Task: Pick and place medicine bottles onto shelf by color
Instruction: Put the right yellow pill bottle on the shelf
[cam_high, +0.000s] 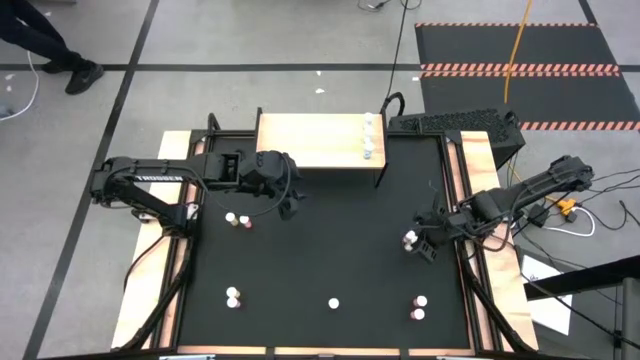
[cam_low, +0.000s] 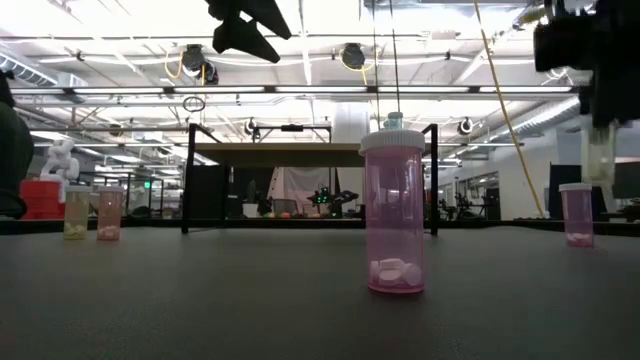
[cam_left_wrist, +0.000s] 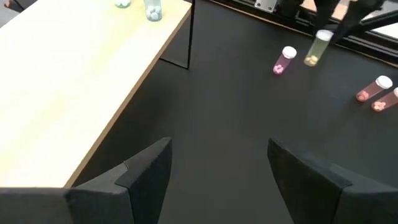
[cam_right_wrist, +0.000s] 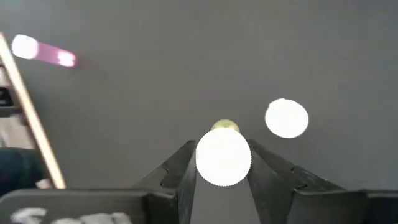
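Gripping the white-capped yellow medicine bottle (cam_right_wrist: 223, 155) at the black counter's (cam_high: 330, 250) right side, the right gripper (cam_right_wrist: 222, 163) needed a firm, centred hold before lifting straight toward the tan wooden shelf (cam_high: 310, 140); the left gripper (cam_left_wrist: 214, 165) hovered open beside that shelf.

Tan shelf (cam_high: 310, 142) on a black mat (cam_high: 320, 260); white-capped pink bottle (cam_low: 393, 212) nearest it, yellow bottle (cam_left_wrist: 318, 47) between dark fingers (cam_right_wrist: 180, 171).

Robotics lab, taped concrete floor (cam_high: 300, 40), ceiling lights (cam_low: 300, 15)
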